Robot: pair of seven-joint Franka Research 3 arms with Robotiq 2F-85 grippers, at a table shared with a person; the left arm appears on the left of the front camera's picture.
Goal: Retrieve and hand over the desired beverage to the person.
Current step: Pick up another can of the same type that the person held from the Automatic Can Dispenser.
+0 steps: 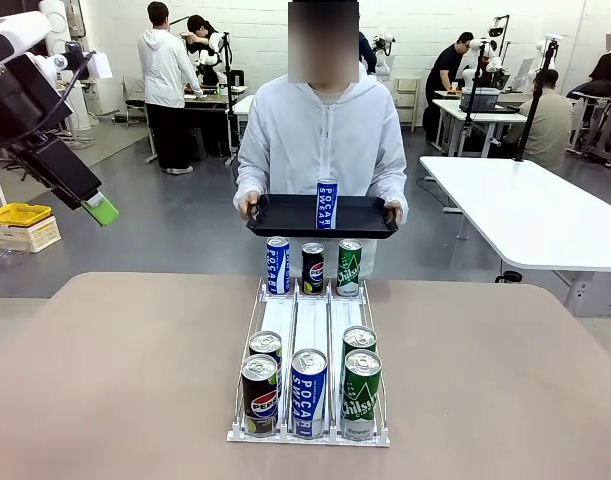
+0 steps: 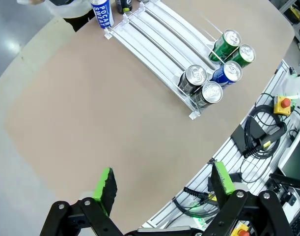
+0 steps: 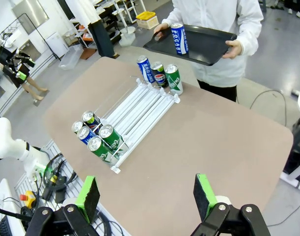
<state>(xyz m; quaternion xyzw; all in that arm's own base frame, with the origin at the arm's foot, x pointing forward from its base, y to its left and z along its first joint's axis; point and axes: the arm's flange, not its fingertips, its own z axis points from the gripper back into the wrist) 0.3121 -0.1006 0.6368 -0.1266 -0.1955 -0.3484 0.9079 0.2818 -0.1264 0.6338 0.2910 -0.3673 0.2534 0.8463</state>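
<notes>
The Pocari Sweat can (image 1: 327,204) stands on the black tray (image 1: 275,216) the person (image 1: 325,130) holds, far across the worktop (image 1: 135,380) from the left pincer (image 2: 163,179) and right pincer (image 3: 147,189). Both hover spread wide, empty.

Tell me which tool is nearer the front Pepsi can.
Likely the left. The left tool hovers high to the left, on the side of the front Pepsi can; the right tool hovers high to the right, past the green cans.
</notes>
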